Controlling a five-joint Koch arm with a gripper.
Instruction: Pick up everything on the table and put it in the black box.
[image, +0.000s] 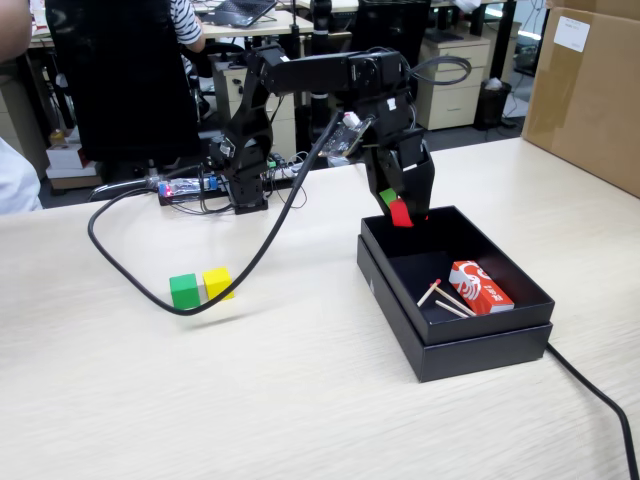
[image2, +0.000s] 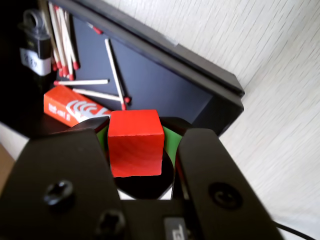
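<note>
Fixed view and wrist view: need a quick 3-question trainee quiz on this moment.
1. True or false: the gripper holds the small red cube.
2. Which cubes sit on the beige wood-grain table? A) green cube and yellow cube B) red and green C) none
3. Fill in: beside the loose matchsticks in the shallow black cardboard box lies a red-and-white ____.

Key: 1 true; 2 A; 3 matchbox.
</note>
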